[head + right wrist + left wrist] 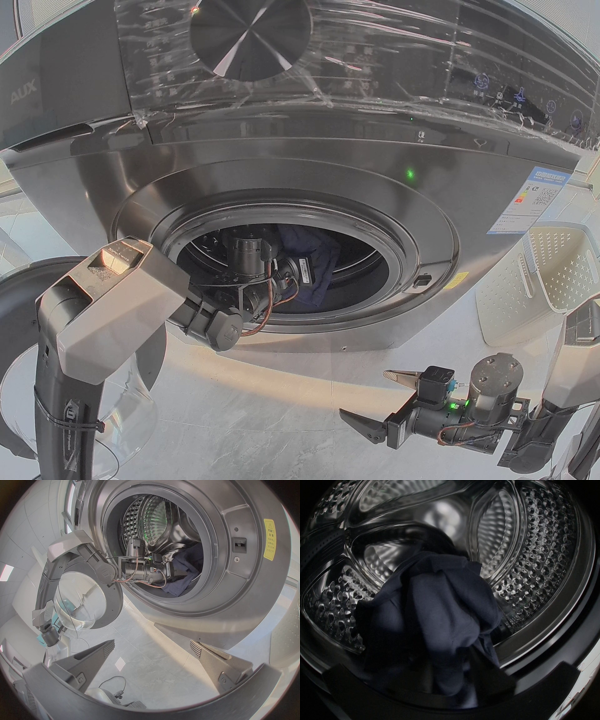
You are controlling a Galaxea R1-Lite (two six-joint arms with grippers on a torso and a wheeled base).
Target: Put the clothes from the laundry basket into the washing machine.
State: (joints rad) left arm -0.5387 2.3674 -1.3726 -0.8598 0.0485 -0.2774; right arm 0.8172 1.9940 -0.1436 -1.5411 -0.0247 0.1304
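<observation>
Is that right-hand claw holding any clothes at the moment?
No, the right gripper hangs open and empty above the floor, outside the washing machine.

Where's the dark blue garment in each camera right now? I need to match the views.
Head view: dark blue garment inside the drum, just beyond the left arm.
Left wrist view: garment bunched close before the camera, perforated drum wall behind.
Right wrist view: garment inside the drum, past the left arm's end.
Shared landmark: door opening rim.
</observation>
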